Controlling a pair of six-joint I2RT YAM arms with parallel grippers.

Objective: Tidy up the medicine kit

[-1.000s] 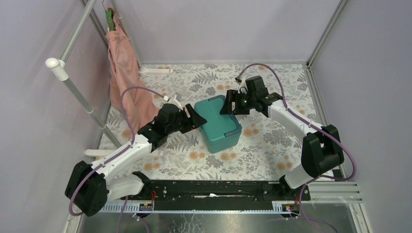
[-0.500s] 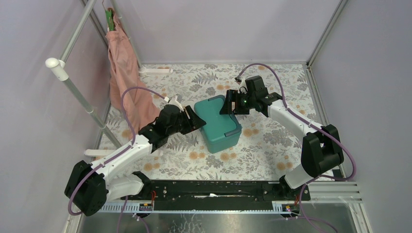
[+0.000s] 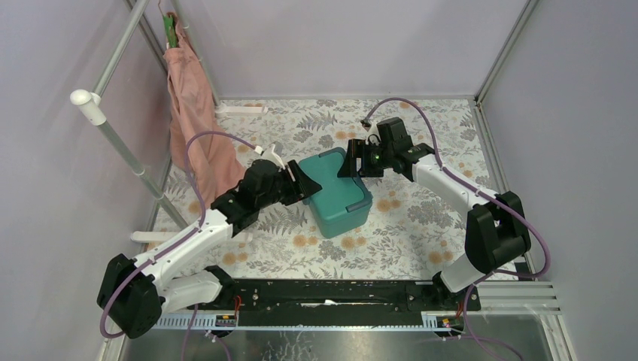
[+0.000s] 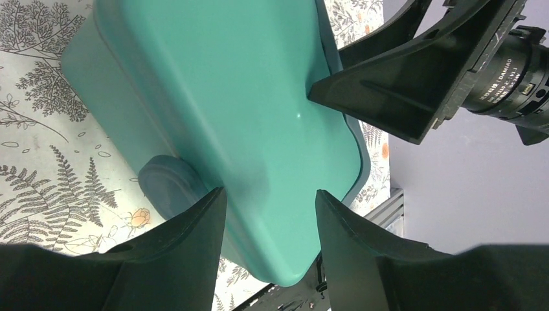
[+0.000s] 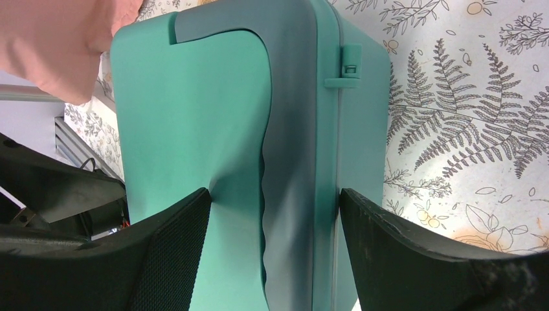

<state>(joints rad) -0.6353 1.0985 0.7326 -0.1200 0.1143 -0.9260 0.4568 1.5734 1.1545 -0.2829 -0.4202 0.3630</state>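
Teal plastic, lid down, the medicine kit (image 3: 338, 197) sits in the middle of the fern-printed counter (image 3: 421, 218). Bare counter lies open on the kit's near and right sides, and a pink cloth (image 3: 192, 113) hangs well to its left. At its left edge the left end effector (image 3: 305, 188) is about half open at the kit's rim. At its far right corner the right end effector (image 3: 353, 162), spread wide, straddles the kit's rim.

even light, small glint on medicine kit (image 4: 220, 97).
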